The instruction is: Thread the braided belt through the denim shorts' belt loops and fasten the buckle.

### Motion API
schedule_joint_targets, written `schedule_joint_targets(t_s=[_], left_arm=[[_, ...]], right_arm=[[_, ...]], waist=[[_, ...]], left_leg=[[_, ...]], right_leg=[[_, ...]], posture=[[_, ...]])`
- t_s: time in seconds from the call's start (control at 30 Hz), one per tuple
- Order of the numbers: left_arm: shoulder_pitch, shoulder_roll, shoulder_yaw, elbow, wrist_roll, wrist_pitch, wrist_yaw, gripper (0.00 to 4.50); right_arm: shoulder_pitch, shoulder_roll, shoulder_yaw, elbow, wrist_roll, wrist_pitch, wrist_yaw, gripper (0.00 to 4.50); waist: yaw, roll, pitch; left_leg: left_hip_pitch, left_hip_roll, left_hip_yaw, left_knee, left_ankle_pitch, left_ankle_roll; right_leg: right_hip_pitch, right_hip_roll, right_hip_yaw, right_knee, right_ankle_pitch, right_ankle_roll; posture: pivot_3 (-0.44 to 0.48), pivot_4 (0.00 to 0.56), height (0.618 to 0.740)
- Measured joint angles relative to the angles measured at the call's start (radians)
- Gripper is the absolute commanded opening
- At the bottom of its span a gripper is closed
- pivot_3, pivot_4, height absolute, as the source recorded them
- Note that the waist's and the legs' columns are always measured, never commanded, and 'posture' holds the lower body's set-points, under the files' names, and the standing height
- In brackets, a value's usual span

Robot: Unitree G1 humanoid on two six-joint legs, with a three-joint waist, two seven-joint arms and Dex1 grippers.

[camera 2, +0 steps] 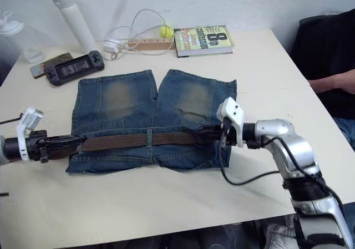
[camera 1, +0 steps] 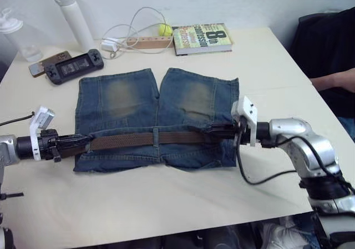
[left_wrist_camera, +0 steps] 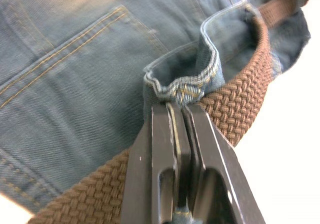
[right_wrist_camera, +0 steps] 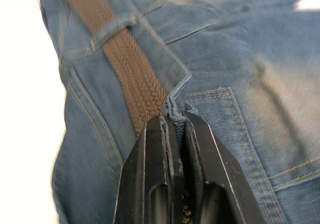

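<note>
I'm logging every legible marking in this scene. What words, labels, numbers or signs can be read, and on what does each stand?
"8": large numeral on the green cover of the book at the table's far edge.
The rest of the book's title and its smaller lines: too blurred to read with confidence.
The handheld game console, the white bottle and the denim shorts: no readable text.

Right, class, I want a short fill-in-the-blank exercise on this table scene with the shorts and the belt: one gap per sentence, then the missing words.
1. The brown belt lies across the waistband of the blue ____.
2. The left gripper is shut on a fold of ____ cloth beside the belt.
3. Behind the shorts, a yellow ____ sits next to the book.
4. The belt passes under a loop at the ____ of the waistband.

Missing words: shorts; denim; ball; middle
</note>
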Motion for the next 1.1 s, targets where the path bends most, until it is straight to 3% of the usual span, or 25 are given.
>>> schedule_joint_targets(t_s=[0.13, 0.2, 0.27, 0.33, 0.57, 0.63, 0.67, 0.7, 0.9, 0.97, 1.03, 1.1], left_arm=[[0.075, 0.001, 0.028, -0.064, -0.017, -0.015, -0.036, 0.02], [0.214, 0.006, 0.102, -0.180, -0.045, -0.044, -0.093, 0.02], [0.326, 0.003, 0.161, -0.264, -0.043, -0.116, -0.137, 0.02], [0.526, 0.003, 0.174, -0.305, 0.038, -0.258, -0.150, 0.02], [0.598, -0.017, 0.125, -0.310, 0.085, -0.354, -0.130, 0.02], [0.600, -0.015, 0.098, -0.316, 0.083, -0.313, -0.111, 0.00], [0.602, -0.007, 0.093, -0.317, 0.073, -0.284, -0.111, 0.00], [0.608, 0.011, 0.090, -0.315, 0.060, -0.239, -0.113, 0.72], [0.627, 0.078, 0.096, -0.313, 0.003, -0.094, -0.149, 2.72], [0.647, 0.125, 0.121, -0.307, -0.084, 0.023, -0.151, 3.46], [0.674, 0.191, 0.218, -0.261, -0.229, 0.118, -0.151, 4.23], [0.673, 0.217, 0.279, -0.216, -0.279, 0.145, -0.151, 4.46]], right_arm=[[0.060, -0.001, -0.006, -0.005, -0.077, -0.184, -0.023, 0.00], [0.213, -0.003, -0.048, -0.010, -0.189, -0.548, -0.065, 0.00], [0.321, -0.004, -0.079, -0.001, -0.245, -0.778, -0.086, 0.00], [0.507, -0.004, -0.100, 0.068, -0.289, -1.122, -0.121, 0.00], [0.655, -0.053, -0.117, 0.127, -0.325, -1.417, -0.184, 0.00], [0.672, -0.084, -0.116, 0.124, -0.324, -1.436, -0.200, 0.89], [0.674, -0.091, -0.115, 0.124, -0.324, -1.438, -0.203, 1.10], [0.678, -0.102, -0.116, 0.125, -0.322, -1.438, -0.210, 1.63], [0.683, -0.141, -0.118, 0.140, -0.303, -1.438, -0.221, 3.78], [0.687, -0.177, -0.120, 0.175, -0.275, -1.440, -0.222, 4.50], [0.702, -0.239, -0.148, 0.268, -0.246, -1.466, -0.221, 4.50], [0.696, -0.248, -0.197, 0.324, -0.236, -1.466, -0.224, 4.50]], waist=[[0.004, 0.000, 0.000], [0.019, -0.001, 0.000], [0.024, -0.002, -0.001], [0.026, -0.001, -0.001], [0.025, -0.001, 0.000], [0.023, -0.002, 0.000], [0.024, -0.002, 0.000], [0.024, -0.002, 0.000], [0.023, -0.003, 0.000], [0.024, -0.002, 0.000], [0.025, -0.003, 0.001], [0.025, -0.002, 0.001]], left_leg=[[0.001, 0.000, 0.000, 0.001, 0.000, 0.000], [0.003, 0.000, 0.000, 0.000, -0.001, 0.000], [0.004, 0.000, 0.001, -0.001, -0.001, 0.001], [0.015, 0.001, 0.002, -0.003, -0.002, 0.002], [0.040, 0.009, 0.002, -0.005, -0.015, 0.003], [0.040, 0.010, 0.002, -0.005, -0.015, 0.002], [0.040, 0.010, 0.002, -0.005, -0.015, 0.002], [0.040, 0.011, 0.002, -0.005, -0.015, 0.002], [0.041, 0.012, 0.002, -0.005, -0.016, 0.001], [0.042, 0.013, 0.002, -0.005, -0.016, 0.001], [0.042, 0.014, 0.001, -0.004, -0.016, 0.000], [0.044, 0.014, 0.001, -0.004, -0.017, 0.000]], right_leg=[[0.001, 0.000, 0.000, -0.002, 0.000, 0.000], [0.003, 0.000, 0.000, -0.003, 0.000, 0.000], [0.004, 0.000, 0.001, -0.003, 0.000, 0.000], [0.017, 0.001, 0.000, -0.009, 0.000, 0.000], [0.042, 0.008, 0.000, -0.016, -0.003, -0.005], [0.042, 0.009, 0.001, -0.016, -0.003, -0.005], [0.042, 0.010, 0.000, -0.016, -0.003, -0.005], [0.042, 0.010, 0.001, -0.016, -0.003, -0.006], [0.043, 0.012, 0.001, -0.016, -0.004, -0.007], [0.044, 0.012, 0.000, -0.016, -0.004, -0.008], [0.045, 0.014, 0.000, -0.016, -0.005, -0.008], [0.046, 0.014, 0.000, -0.017, -0.005, -0.009]], posture=[[0.000, 0.150, 0.734], [0.000, 0.150, 0.734], [0.000, 0.150, 0.734], [0.000, 0.150, 0.734], [0.000, 0.150, 0.734], [0.000, 0.150, 0.734], [0.000, 0.150, 0.734], [0.000, 0.150, 0.734], [0.000, 0.150, 0.734], [0.000, 0.150, 0.734], [0.000, 0.150, 0.734], [0.000, 0.150, 0.734]])
